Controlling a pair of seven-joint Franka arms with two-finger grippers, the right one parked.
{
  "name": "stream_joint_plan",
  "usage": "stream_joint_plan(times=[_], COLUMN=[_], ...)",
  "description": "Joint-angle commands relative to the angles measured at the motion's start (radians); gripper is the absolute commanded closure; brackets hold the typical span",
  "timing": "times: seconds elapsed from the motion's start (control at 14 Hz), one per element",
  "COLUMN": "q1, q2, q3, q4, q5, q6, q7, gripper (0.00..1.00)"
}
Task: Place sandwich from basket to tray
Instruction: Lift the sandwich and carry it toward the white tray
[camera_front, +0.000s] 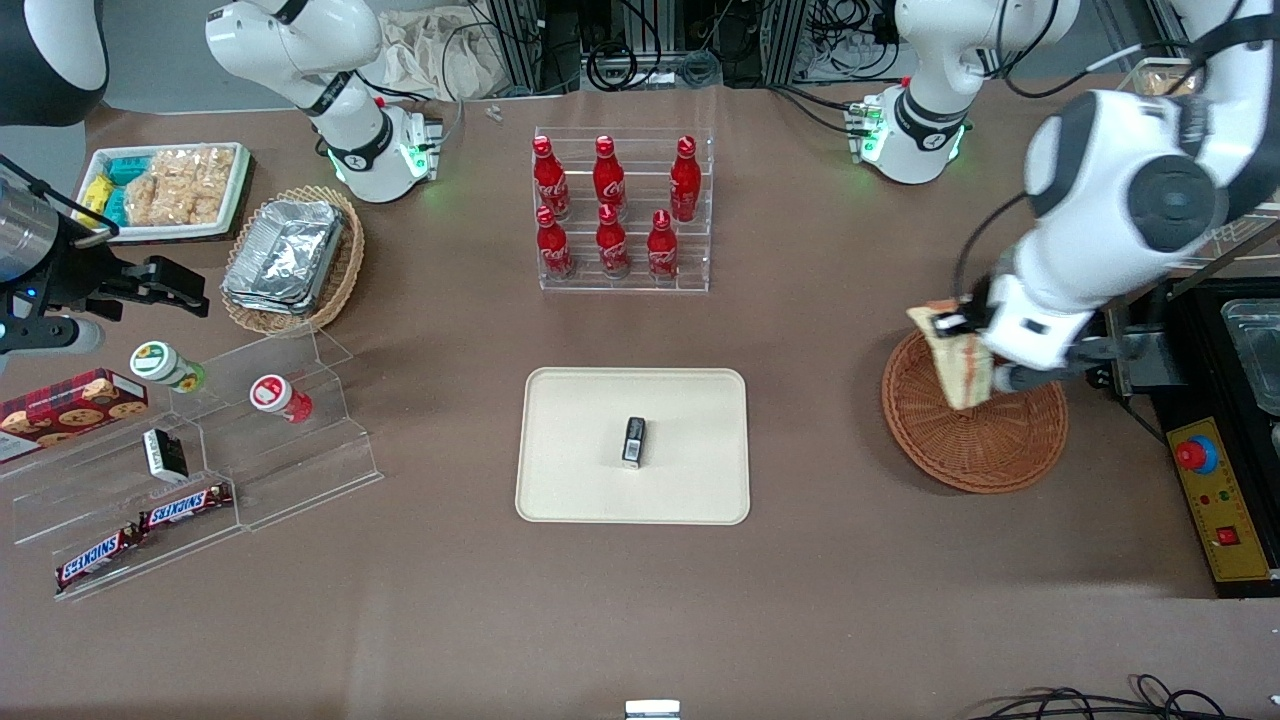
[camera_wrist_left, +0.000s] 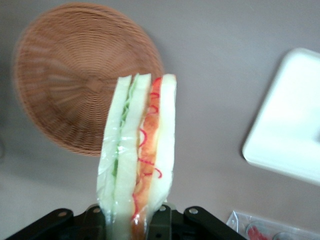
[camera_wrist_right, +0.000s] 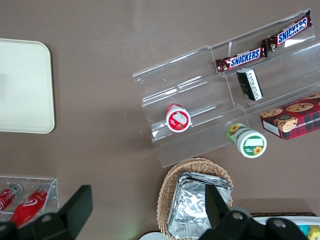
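Observation:
My left gripper (camera_front: 975, 350) is shut on the sandwich (camera_front: 955, 365), a wrapped wedge of pale bread with red filling, and holds it lifted above the round reddish-brown wicker basket (camera_front: 985, 440). In the left wrist view the sandwich (camera_wrist_left: 137, 155) stands between the fingers (camera_wrist_left: 162, 220), with the empty basket (camera_wrist_left: 75, 75) below it. The cream-white tray (camera_front: 570, 450) lies at the table's middle, toward the parked arm's end from the basket, and it also shows in the left wrist view (camera_wrist_left: 290, 125). A small dark packet (camera_front: 633, 441) lies on the tray.
A clear rack of red cola bottles (camera_front: 620, 205) stands farther from the front camera than the tray. A tan oval basket with foil containers (camera_front: 290, 255), a snack tray (camera_front: 170, 190) and acrylic steps with Snickers bars (camera_front: 185, 505) lie toward the parked arm's end. A control box (camera_front: 1215, 500) sits beside the basket.

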Motion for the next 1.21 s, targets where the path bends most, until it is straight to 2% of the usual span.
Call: stream_joint_plan(times=[0.0,0.14,0.21,0.36,0.5,0.57,0.71,0.79,0.93,1.0,1.14], q1=[-0.002,-0.002,-0.01,-0.085,-0.097,-0.099,-0.103,-0.126,-0.134,-0.131,-0.123], q2=[0.123,0.202,0.254,0.366,0.474,0.511,0.581,0.609,0.631,0.628,0.585], q3=[-0.138,-0.223,-0.255,-0.263,-0.263,-0.263,-0.262,-0.257,-0.246,-0.246,-0.246], q4=[0.079,0.081,0.081,0.085,0.085,0.087,0.122,0.142,0.174,0.174,0.171], q5=[-0.006,0.013,0.055,0.179,0.304,0.338,0.35,0.35,0.35,0.35,0.347], q6=[0.05,0.175,0.255,0.385,0.522,0.573,0.62,0.621,0.621,0.621,0.602], q7=[0.029,-0.076,-0.129,-0.239,-0.279,-0.287,-0.286,-0.287,-0.287,-0.287,-0.29], gripper=[1.0,1.0,1.0,1.0,1.0,1.0,1.0,0.94,0.43,0.0,0.0])
